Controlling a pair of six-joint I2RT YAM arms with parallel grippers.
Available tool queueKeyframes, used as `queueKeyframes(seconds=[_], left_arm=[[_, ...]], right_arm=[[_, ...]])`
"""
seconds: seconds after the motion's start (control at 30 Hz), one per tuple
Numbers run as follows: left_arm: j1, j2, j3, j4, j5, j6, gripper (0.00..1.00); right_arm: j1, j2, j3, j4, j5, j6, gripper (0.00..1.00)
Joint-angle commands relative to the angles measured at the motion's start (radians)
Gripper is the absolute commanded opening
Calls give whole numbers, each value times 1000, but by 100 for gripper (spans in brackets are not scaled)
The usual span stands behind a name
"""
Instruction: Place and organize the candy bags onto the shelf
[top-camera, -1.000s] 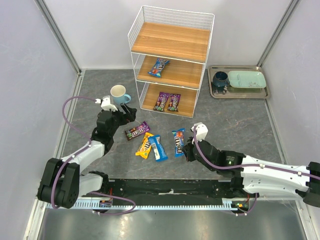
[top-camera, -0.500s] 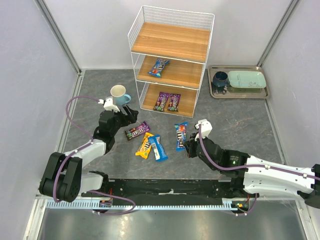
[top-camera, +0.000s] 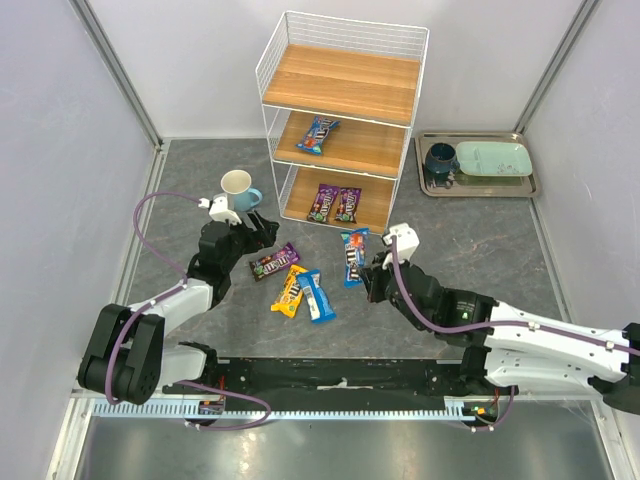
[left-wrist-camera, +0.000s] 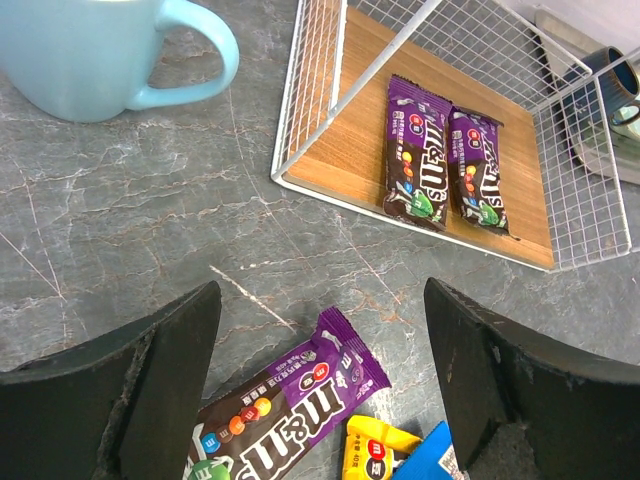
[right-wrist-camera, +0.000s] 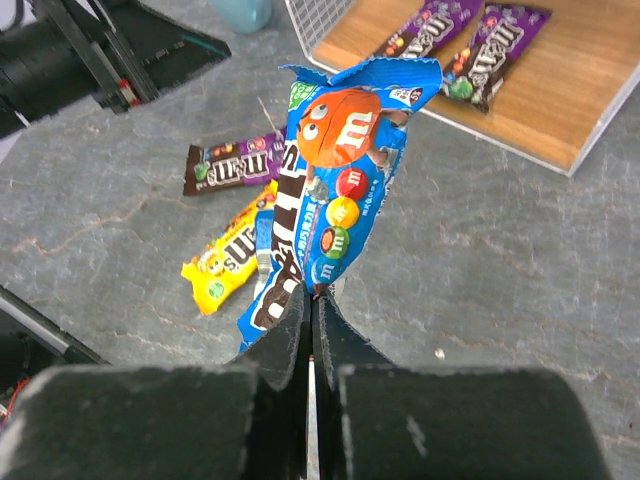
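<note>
In my right wrist view I see what the top view hides: the right gripper (right-wrist-camera: 312, 300) is pinched tight on the lower edge of a glossy blue M&M's bag (right-wrist-camera: 335, 200), held up just in front of the shelf (top-camera: 340, 80). Only the top view shows another blue bag (top-camera: 318, 135) on its middle board. The left gripper (left-wrist-camera: 320, 310) stands wide apart, holding nothing, above a purple bag (left-wrist-camera: 290, 400) before the shelf.
</note>
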Motion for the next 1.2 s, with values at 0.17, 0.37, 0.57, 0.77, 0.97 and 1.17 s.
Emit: queueKeyframes(seconds=[0.17,0.37,0.57,0.77,0.97,1.17], left_arm=[[-4,-6,-6,45,-3,-14,89],[-2,-14,-9,43,-13,-14,89],[-2,-15,-11,43,-10,-17,89],[-2,-11,-9,43,-15,-17,89],[-2,-14,-9,45,-15,-17,89],[-2,-9,-8,45,-15,-21,89]], right_arm=[[-127,175,173,131,-149,-144,0],[-246,218,256,168,-256,-184,0],[-336,299,365,205,-365,-199,0],[-394,403,446,272,-369,-167,0],[-438,466,471,358,-298,-112,0],[-449,512,491,444,-226,-104,0]])
